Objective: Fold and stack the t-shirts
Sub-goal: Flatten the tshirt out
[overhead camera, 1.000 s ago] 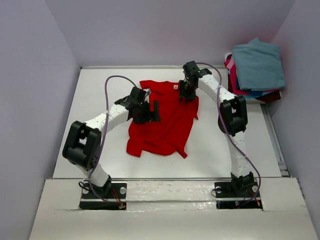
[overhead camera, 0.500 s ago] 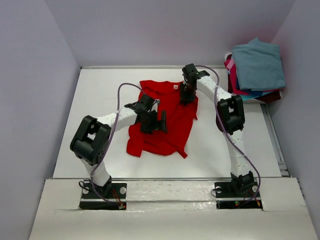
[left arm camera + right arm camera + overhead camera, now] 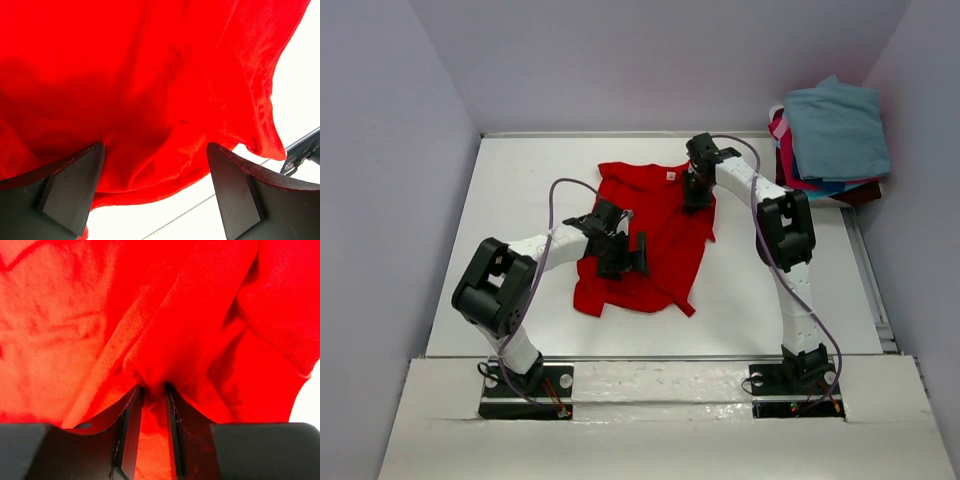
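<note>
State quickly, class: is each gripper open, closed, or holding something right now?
Left gripper: open, over the red t-shirt, holding nothing.
Right gripper: closed on a fold of the red t-shirt.

table (image 3: 520,180): white, flat | walls (image 3: 390,150): pale lilac, three sides | rail (image 3: 869,280): along table's right edge

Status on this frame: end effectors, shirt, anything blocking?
Left end effector open over red t-shirt. Right end effector pinching its cloth. Stack far right; nothing blocking.

The left arm (image 3: 555,243) and right arm (image 3: 740,180) share white links, chunky black joints, looping purplish cables (image 3: 565,181) and black base plates (image 3: 525,392); the pincer fingers (image 3: 67,192) are dark wedges.
</note>
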